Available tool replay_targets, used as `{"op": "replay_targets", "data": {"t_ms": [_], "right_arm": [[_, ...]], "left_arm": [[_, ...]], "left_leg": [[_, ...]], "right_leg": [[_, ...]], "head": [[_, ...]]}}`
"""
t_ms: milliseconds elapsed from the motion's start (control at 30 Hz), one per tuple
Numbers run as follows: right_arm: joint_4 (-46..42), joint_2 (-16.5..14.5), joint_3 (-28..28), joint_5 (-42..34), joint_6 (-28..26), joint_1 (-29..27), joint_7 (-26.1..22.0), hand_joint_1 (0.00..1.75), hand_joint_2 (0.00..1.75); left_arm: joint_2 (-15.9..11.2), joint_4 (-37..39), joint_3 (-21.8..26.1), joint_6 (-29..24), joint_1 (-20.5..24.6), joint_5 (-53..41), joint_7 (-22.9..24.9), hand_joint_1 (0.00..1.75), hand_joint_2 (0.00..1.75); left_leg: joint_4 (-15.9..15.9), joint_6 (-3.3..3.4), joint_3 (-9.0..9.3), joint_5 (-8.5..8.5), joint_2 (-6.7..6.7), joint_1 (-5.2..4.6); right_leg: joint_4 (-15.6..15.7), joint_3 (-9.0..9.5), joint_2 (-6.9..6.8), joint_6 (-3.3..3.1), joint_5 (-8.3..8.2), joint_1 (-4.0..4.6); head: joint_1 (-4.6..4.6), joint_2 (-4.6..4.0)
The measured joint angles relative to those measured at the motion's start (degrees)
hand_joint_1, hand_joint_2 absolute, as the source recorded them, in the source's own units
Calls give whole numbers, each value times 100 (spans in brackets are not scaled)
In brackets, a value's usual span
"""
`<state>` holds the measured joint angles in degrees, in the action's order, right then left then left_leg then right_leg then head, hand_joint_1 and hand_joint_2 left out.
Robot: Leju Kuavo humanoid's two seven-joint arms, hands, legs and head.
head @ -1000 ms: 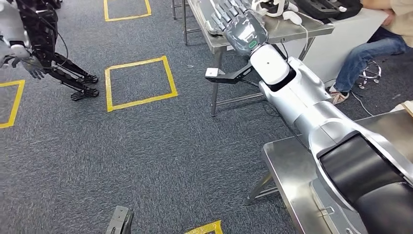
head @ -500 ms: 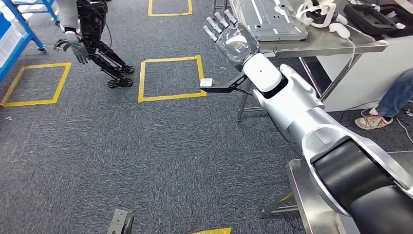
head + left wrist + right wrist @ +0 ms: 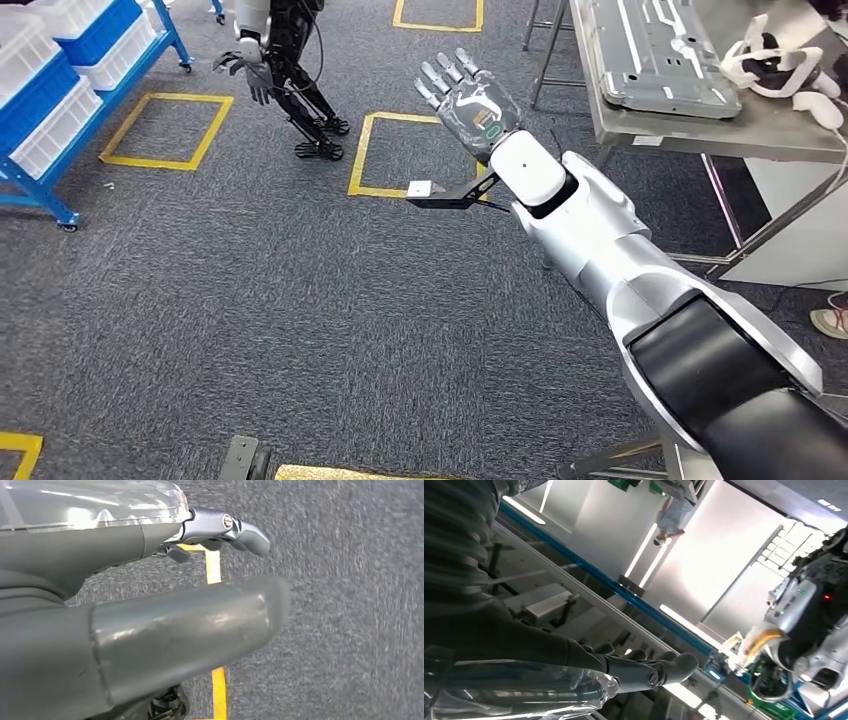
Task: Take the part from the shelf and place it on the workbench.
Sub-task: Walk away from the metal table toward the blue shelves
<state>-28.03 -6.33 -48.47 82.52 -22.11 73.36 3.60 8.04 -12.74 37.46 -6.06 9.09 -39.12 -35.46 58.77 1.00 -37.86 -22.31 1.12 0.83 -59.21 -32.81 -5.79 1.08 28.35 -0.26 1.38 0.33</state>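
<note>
Our right hand (image 3: 468,95) is raised over the grey carpet (image 3: 250,300), its fingers spread and holding nothing. In the left wrist view our left hand (image 3: 150,605) hangs above the same carpet, thumb and a finger extended with nothing between them. We take the steel table (image 3: 720,125) as our mark: the right hand is just to the left of its near corner, and a flat grey metal panel (image 3: 655,50) lies on top, with a white headset (image 3: 775,65) beside it. Far left of the table stands a blue shelf (image 3: 60,90) of white bins; we cannot tell which part is ours. Another robot (image 3: 275,50) stands between shelf and table.
</note>
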Motion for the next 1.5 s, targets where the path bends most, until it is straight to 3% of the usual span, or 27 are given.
{"op": "replay_targets", "data": {"t_ms": [67, 133, 167, 200, 267, 333, 400, 467, 500, 600, 667, 700, 733, 800, 867, 900, 967, 1000, 1067, 1133, 1200, 1233, 1267, 1300, 1367, 1433, 1500], "right_arm": [[63, 0, 7, -11, -81, -2, 12, 0, 175], [147, 10, 15, -21, -153, -32, 13, 0, 175], [183, 20, 17, -19, -168, -58, 9, 0, 175], [210, 29, 17, -18, -178, -84, 4, 0, 175], [249, 59, 26, -20, -200, -113, -1, 0, 175], [276, 101, 51, -31, -232, -119, 2, 0, 175], [304, 139, 70, -45, -269, -145, 16, 0, 175], [329, 151, 87, -73, -331, -210, 41, 0, 175], [344, 155, 104, -94, -374, -256, 59, 0, 175], [401, 206, 161, -134, -494, -411, 109, 0, 175], [442, 252, 175, -140, -534, -527, 131, 0, 175], [463, 273, 185, -147, -549, -591, 143, 0, 175], [483, 290, 199, -162, -567, -650, 156, 0, 175], [515, 331, 252, -211, -633, -745, 189, 0, 175], [545, 395, 320, -250, -727, -816, 212, 0, 175], [560, 421, 347, -263, -765, -854, 220, 0, 175], [589, 451, 394, -293, -817, -939, 235, 0, 175], [601, 463, 420, -307, -838, -979, 240, 0, 175], [624, 508, 479, -321, -887, -1048, 246, 0, 175], [651, 570, 524, -322, -920, -1132, 248, 0, 175], [685, 619, 559, -332, -925, -1235, 249, 0, 175], [701, 638, 582, -350, -927, -1284, 253, 0, 175], [714, 653, 613, -378, -938, -1328, 263, 0, 175], [726, 673, 650, -409, -959, -1374, 277, 0, 175], [753, 727, 739, -468, -1060, -1512, 306, 0, 175], [786, 766, 824, -515, -1167, -1727, 325, 0, 175], [818, 775, 908, -551, -1221, -1967, 344, 0, 175]], "left_arm": [[5, -1, 8, 10, 8, 8, -14, 0, 0], [10, -1, 18, 7, 26, 9, -16, 0, 0], [12, -1, 22, 4, 31, 12, -16, 0, 0], [14, -1, 26, 2, 32, 15, -17, 0, 0], [16, -1, 31, 1, 34, 36, -24, 0, 0], [31, -1, 32, 1, 44, 56, -40, 0, 0], [45, -1, 35, -4, 61, 61, -51, 0, 0], [44, 1, 37, -17, 62, 42, -37, 0, 0], [40, 1, 37, -33, 52, 25, -21, 0, 0], [20, 1, 37, -79, 44, -12, 27, 0, 0], [9, 2, 38, -90, 42, -29, 46, 0, 0], [2, 1, 37, -92, 37, -37, 54, 0, 0], [-10, 1, 37, -94, 31, -45, 61, 0, 0], [-40, -1, 37, -96, 36, -61, 66, 0, 0], [-57, -1, 36, -96, 59, -91, 70, 0, 0], [-60, -1, 37, -96, 67, -103, 72, 0, 0], [-75, -1, 36, -93, 73, -119, 70, 0, 0], [-83, -1, 36, -93, 73, -123, 67, 0, 0], [-94, -1, 35, -93, 92, -129, 64, 0, 0], [-96, -1, 32, -93, 126, -129, 64, 0, 0], [-97, -1, 30, -94, 138, -130, 64, 0, 0], [-98, -1, 29, -98, 133, -134, 64, 0, 0], [-98, -1, 29, -105, 129, -140, 64, 0, 0], [-99, -1, 29, -115, 125, -146, 67, 0, 0], [-109, -1, 30, -140, 124, -147, 86, 0, 0], [-134, -1, 31, -162, 104, -128, 104, 0, 0], [-168, -1, 31, -175, 44, -110, 107, 0, 0]], "left_leg": [[-18, 57, 12, 13, -110, 10], [-17, 91, 11, 14, -234, -5], [-16, 98, 12, 14, -309, -14], [-15, 103, 13, 14, -387, -24], [-6, 103, 18, 16, -550, -33], [4, 82, 7, 26, -692, -28], [-7, 26, -27, 52, -810, -1], [-35, -40, -48, 81, -901, 21], [-3, -60, -65, 52, -832, 8], [702, -105, -374, -360, -341, -27], [1363, -145, -670, -633, -196, -3], [1476, -164, -710, -641, -167, 10], [1372, -179, -638, -553, -138, 21], [644, -189, -225, -253, 20, 26], [59, -131, 98, -107, 166, -14], [-33, -93, 142, -117, 183, -35], [-40, -16, 146, -111, 55, -47], [-57, 13, 155, -101, -1, -41], [-87, 76, 173, -78, -103, -25], [-88, 113, 169, -74, -219, -22], [-75, 122, 168, -76, -369, -24], [-66, 120, 169, -77, -448, -24], [-56, 115, 170, -80, -528, -24], [-46, 107, 169, -85, -601, -20], [-27, 68, 136, -87, -741, -11], [-37, 0, 97, -63, -878, 24], [-82, -78, 80, -30, -988, 49]], "right_leg": [[-489, -211, 317, 30, 302, -36], [-1277, -614, 535, 25, 630, -39], [-1544, -774, 568, 16, 680, -36], [-1606, -842, 581, -2, 615, -33], [-1072, -658, 667, -70, 195, -17], [-318, -343, 936, -152, -157, -9], [-11, -216, 1074, -184, -233, 1], [57, -178, 952, -190, -260, -1], [113, -140, 879, -204, -282, -12], [237, -47, 626, -261, -327, -12], [233, -42, 460, -273, -314, 5], [225, -42, 381, -269, -303, 7], [213, -41, 306, -258, -289, 5], [174, -33, 167, -218, -243, 1], [128, -34, 45, -159, -191, 25], [117, -30, -6, -130, -172, 41], [114, -13, -105, -79, -141, 50], [83, -10, -72, -51, -102, 35], [-249, -146, 190, -5, 126, -9], [-993, -504, 484, 16, 485, -33], [-1528, -805, 565, 20, 610, -37], [-1496, -821, 578, 11, 503, -40], [-1232, -725, 611, -4, 294, -45], [-839, -566, 704, -23, 59, -51], [-167, -281, 1003, -47, -219, -71], [18, -201, 1111, -54, -228, -56], [68, -168, 951, -100, -251, -45]], "head": [[2, 0], [2, 0], [2, -1], [2, -1], [2, -1], [1, 0], [2, 0], [1, 0], [1, 0], [-2, 0], [-3, 0], [-4, 0], [-4, 0], [-5, 0], [-3, 0], [0, 0], [4, 0], [5, 0], [4, 0], [4, 0], [4, 0], [4, 0], [4, 0], [5, 0], [5, 0], [5, 0], [6, 0]]}}
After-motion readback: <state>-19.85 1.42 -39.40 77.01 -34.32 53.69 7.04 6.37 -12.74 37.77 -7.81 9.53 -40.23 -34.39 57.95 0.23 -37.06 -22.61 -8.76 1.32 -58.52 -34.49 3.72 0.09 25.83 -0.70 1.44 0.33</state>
